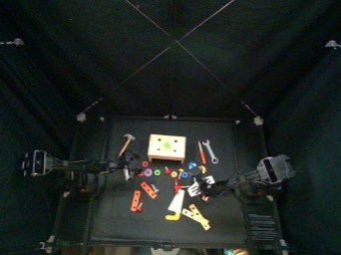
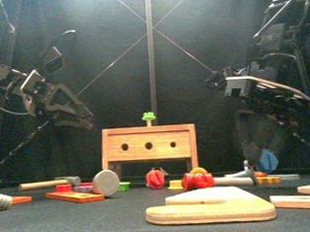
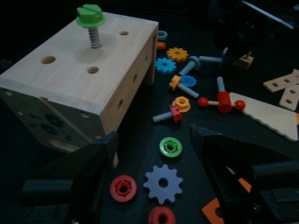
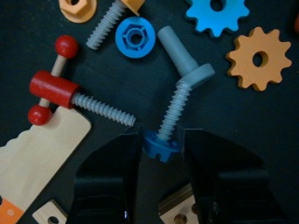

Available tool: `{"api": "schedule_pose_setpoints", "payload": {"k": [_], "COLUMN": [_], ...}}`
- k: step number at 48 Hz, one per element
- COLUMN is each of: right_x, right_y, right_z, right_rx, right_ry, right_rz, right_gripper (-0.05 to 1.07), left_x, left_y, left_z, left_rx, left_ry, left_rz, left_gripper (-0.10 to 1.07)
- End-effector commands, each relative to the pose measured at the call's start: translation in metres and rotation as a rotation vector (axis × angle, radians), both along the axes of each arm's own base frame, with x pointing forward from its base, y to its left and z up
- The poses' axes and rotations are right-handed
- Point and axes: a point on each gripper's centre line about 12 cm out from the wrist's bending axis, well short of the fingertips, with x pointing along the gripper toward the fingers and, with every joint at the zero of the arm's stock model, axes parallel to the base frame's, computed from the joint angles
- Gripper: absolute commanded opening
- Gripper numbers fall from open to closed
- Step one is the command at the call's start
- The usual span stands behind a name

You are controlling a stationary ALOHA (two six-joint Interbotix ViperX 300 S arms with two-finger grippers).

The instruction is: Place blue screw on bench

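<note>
Tabletop, black, strewn w/ toy parts. Bench: tan wooden block, round holes in top & sides, green screw standing upright in one top hole; sits toward back-centre of tabletop. Blue screw: light-blue shaft, blue head, held by right claw, head at the gap between right claw jaws, shaft pointing away from claw. Right claw: jaws part shut, blue screw gripped, screw head just between the tips. Around the screw: second light-blue screw touching its far end at an angle, blue ring, blue gear, orange gear, red clamp-like piece w/ grey threaded shaft, pale wooden plate. Left claw: hovering near bench corner, jaws apart, empty; below it lavender gear, green ring, red rings. Front of tabletop: flat pale wood pieces; hammer at back-left. No legible labels/writing.
</note>
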Motion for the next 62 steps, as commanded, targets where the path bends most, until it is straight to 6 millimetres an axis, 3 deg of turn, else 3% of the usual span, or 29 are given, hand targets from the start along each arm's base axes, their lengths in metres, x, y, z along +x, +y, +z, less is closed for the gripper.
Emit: {"api": "schedule_pose_setpoints", "payload": {"k": [1,14,21,33,47,62], "right_x": [0.005,0.013,0.019,0.033,0.057,0.085], "right_y": [0.001,-0.01,-0.035,-0.1,-0.156,-0.175], "right_z": [0.017,0.044,0.068,0.111,0.116,0.112], "right_rx": [0.007,-0.078,-0.148,-0.324,-0.34,-0.285], "right_ry": [-0.055,-0.147,-0.222,-0.334,-0.408,-0.491], "right_rz": [0.005,0.067,0.052,-0.007,-0.038,-0.004], "right_gripper": [0.63,0.63,0.63,0.63,0.63,0.63], "left_x": [0.006,0.007,0.006,0.005,0.003,-0.003], "left_y": [0.001,0.0,0.003,0.004,0.005,0.009], "left_z": [0.008,0.008,0.008,0.004,-0.001,-0.007], "left_rx": [0.008,0.004,-0.004,-0.021,-0.043,-0.052], "left_ry": [-0.028,-0.029,-0.029,-0.012,0.013,0.049], "left_rz": [0.0,-0.003,0.013,0.029,0.044,0.065], "left_gripper": [0.98,0.98,0.98,0.98,0.98,0.98]}}
